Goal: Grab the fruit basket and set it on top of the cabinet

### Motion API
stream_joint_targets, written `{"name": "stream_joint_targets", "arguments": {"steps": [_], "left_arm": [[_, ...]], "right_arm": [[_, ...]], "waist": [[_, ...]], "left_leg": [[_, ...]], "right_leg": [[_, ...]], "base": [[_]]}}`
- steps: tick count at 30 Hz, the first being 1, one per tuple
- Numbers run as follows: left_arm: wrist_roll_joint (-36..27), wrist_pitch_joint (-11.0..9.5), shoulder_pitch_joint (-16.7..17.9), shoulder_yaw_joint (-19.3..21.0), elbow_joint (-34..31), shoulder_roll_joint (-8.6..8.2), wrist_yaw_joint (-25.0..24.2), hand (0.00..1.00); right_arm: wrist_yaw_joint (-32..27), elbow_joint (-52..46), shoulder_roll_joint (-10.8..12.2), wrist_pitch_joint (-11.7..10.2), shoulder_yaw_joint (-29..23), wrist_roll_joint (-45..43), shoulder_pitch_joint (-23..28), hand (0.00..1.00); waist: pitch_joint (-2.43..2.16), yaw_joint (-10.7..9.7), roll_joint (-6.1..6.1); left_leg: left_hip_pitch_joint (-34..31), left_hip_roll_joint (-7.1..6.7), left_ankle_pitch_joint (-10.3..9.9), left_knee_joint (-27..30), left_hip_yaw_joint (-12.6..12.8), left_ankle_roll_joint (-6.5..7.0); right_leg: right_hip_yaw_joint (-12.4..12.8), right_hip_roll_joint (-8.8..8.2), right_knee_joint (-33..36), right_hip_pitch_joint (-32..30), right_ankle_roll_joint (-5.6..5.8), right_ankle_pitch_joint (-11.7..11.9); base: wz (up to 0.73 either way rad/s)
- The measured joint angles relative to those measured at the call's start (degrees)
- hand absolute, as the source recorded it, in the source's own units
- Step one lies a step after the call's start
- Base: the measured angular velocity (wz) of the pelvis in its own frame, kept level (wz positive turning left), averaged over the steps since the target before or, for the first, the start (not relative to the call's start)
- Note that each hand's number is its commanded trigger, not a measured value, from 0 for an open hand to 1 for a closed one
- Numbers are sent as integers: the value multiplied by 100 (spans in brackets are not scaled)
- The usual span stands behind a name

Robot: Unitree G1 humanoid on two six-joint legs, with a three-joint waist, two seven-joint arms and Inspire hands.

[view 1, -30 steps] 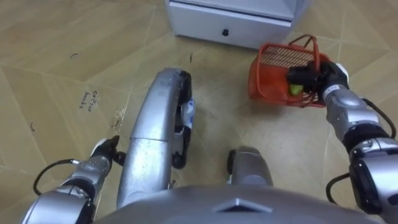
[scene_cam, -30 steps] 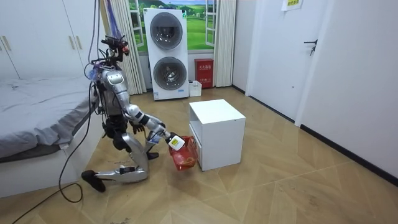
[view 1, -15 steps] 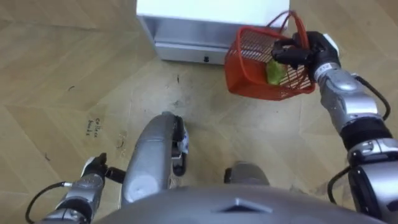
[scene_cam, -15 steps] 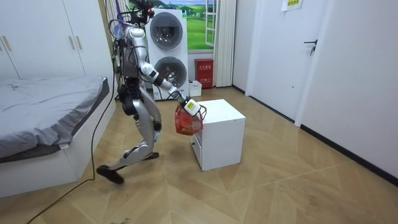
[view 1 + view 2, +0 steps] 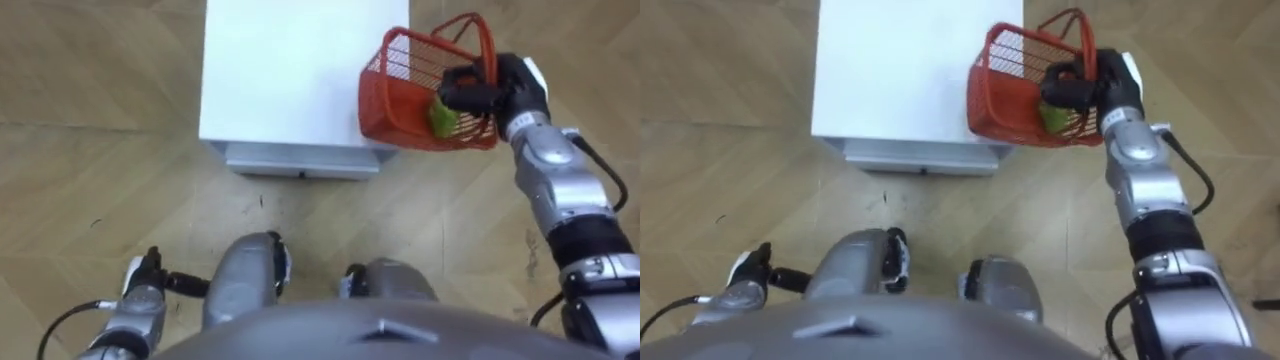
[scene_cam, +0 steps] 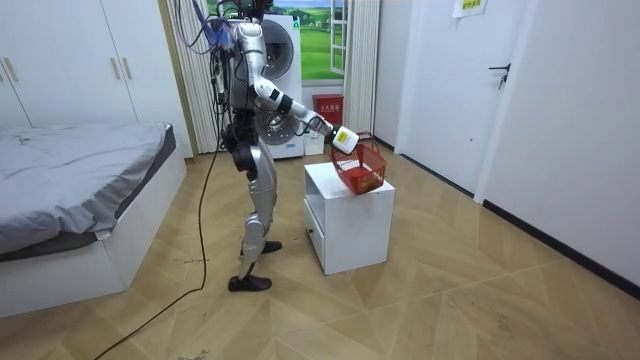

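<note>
Fruit basket (image 5: 410, 95): a red mesh basket in the upper right of the left eye view, up at the level of the cabinet's top. It hangs across the cabinet's right edge, partly over the top and partly past it.
Contents: one green fruit (image 5: 441, 117) lies inside against the wall on the hand's side.
Right hand (image 5: 500, 88): upper right of the frame, with the arm stretched forward. Its dark fingers are curled tight around the basket's near edge where the handle starts, so the basket's weight seems to be on this hand.
Left hand (image 5: 143, 285): lower left of the frame, low at the robot's side and well apart from the basket. It is open.
White cabinet (image 5: 280, 80): upper centre of the frame, with a bare top and its drawer (image 5: 300, 162) shut.
Contact: I cannot tell whether the basket's bottom touches the cabinet top or hangs just above it.
Robot's stance: in the room view it stands upright left of the cabinet, with the bed (image 6: 70, 190) at far left and the stacked washing machines (image 6: 270, 80) behind.
Progress: the pick-up looks essentially done, since the basket is gripped and off the floor.
Left to do: probably only to keep the grip firm and the basket level, so the fruit stays in.
</note>
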Motion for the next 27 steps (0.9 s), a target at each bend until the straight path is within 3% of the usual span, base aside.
{"name": "stream_joint_targets", "arguments": {"steps": [6,12,27], "left_arm": [[42,149,183,284,-112,-32,5,0],[41,220,254,406,-376,-37,-11,0],[44,316,333,445,-296,-41,-290,0]], "right_arm": [[307,-647,0,66,-34,-145,65,100],[680,-811,-2,173,-31,-141,65,100],[1398,-1362,7,295,36,-414,72,100]], "waist": [[-3,42,-2],[-1,98,20],[18,191,96]], "left_leg": [[594,-21,22,-446,-9,-39],[727,0,64,-564,-31,-110],[1008,-5,77,-734,-74,-136]], "right_leg": [[-73,70,-574,643,-29,142],[-109,157,-745,807,-112,193],[-255,137,-683,1049,-114,195]], "base": [[-1],[0],[3]]}}
